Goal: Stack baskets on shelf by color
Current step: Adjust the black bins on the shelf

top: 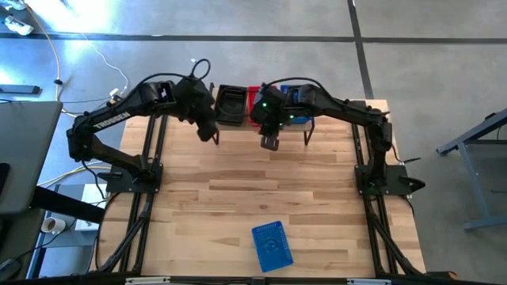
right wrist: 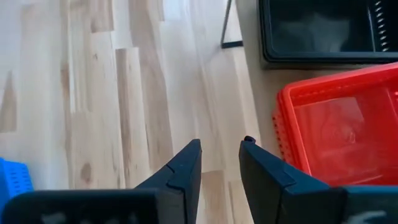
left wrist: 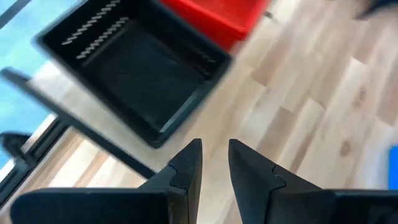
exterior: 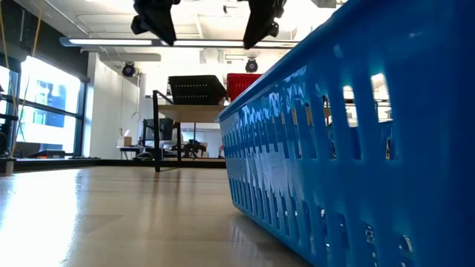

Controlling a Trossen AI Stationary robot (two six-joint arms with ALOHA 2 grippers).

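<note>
Two claws are hanging in the air at the far side of the desk (top: 238, 214), just in front of the shelf (right wrist: 249, 68). The left claw (left wrist: 214, 163) is floating beside the black basket (top: 230, 104). Its fingers (left wrist: 186, 165) are a little apart and they are pinching nothing. The right claw (right wrist: 219, 162) is floating near the red basket (right wrist: 339, 134). Its fingers (right wrist: 186, 163) are a little apart too, and nothing is sitting between them.

The black basket is sitting on the left part of the shelf top. The red basket is sitting right next to it, and their sides are looking very close, maybe touching. A blue one (top: 299, 99) is showing at the right end of the shelf, mostly hiding under the right arm. From above I cannot tell how many baskets are piling up in each spot.

One more blue basket (top: 272, 245) is lying alone near the front edge of the desk, well apart from both claws. It is sitting a bit crooked. In the low view it is filling most of the right side (exterior: 349, 148).

Lots of bare wood is lying open between that basket and the shelf, so the middle of the desk is giving wide room. The thin black shelf legs (top: 309, 136) are standing close by the right claw.
</note>
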